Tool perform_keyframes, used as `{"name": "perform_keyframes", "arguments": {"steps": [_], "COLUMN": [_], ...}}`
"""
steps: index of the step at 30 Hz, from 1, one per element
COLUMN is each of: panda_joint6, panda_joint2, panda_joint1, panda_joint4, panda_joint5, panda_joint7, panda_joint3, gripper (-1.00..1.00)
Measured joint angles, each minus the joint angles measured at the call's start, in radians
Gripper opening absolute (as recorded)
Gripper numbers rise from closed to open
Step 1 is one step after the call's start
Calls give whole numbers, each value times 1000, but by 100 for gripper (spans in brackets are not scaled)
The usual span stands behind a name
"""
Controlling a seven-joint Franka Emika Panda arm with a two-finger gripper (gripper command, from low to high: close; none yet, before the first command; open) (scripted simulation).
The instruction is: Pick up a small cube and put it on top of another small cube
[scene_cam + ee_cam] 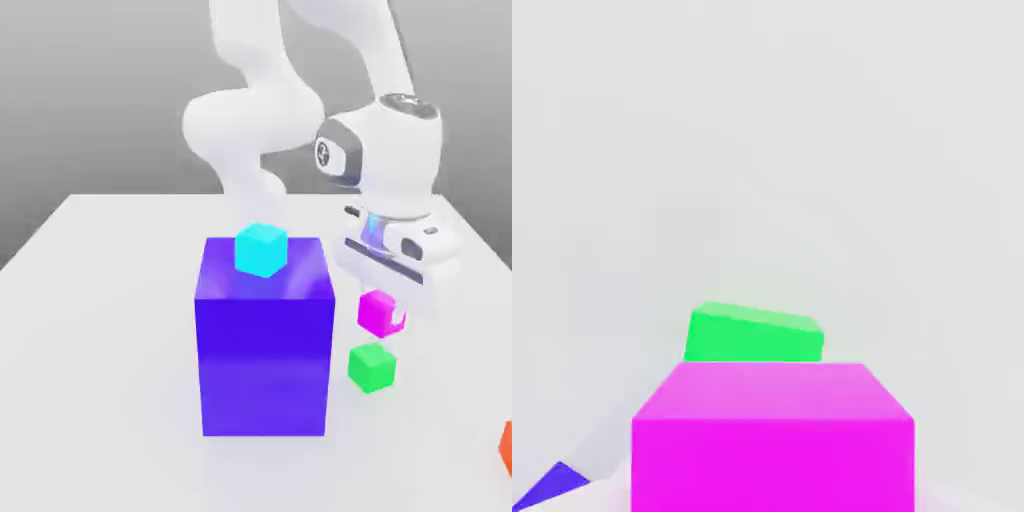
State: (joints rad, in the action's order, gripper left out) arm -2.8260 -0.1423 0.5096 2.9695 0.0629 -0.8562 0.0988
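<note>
The small magenta cube (378,312) hangs in the air, and my gripper (384,316) is shut on it. Just below it, slightly toward the exterior view's left, the small green cube (372,367) rests on the white table (100,330). A narrow gap separates the two cubes. In the hand view the magenta cube (774,436) looms close, with the green cube (754,336) lying just past it on the table.
A big blue-violet block (265,345) stands left of both cubes in the exterior view, with a small cyan cube (261,249) on top. An orange cube (506,447) sits at the exterior view's right edge. A corner of the blue block (552,485) shows in the hand view.
</note>
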Motion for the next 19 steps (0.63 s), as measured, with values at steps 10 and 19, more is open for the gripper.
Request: {"name": "perform_keyframes", "arguments": {"steps": [10,19], "panda_joint6": [-142,109], "panda_joint2": [146,-119], "panda_joint1": [-18,11], "panda_joint4": [-4,9], "panda_joint5": [-64,-4], "panda_joint7": [42,2], "panda_joint3": [-5,-12], "gripper": [100,100]}}
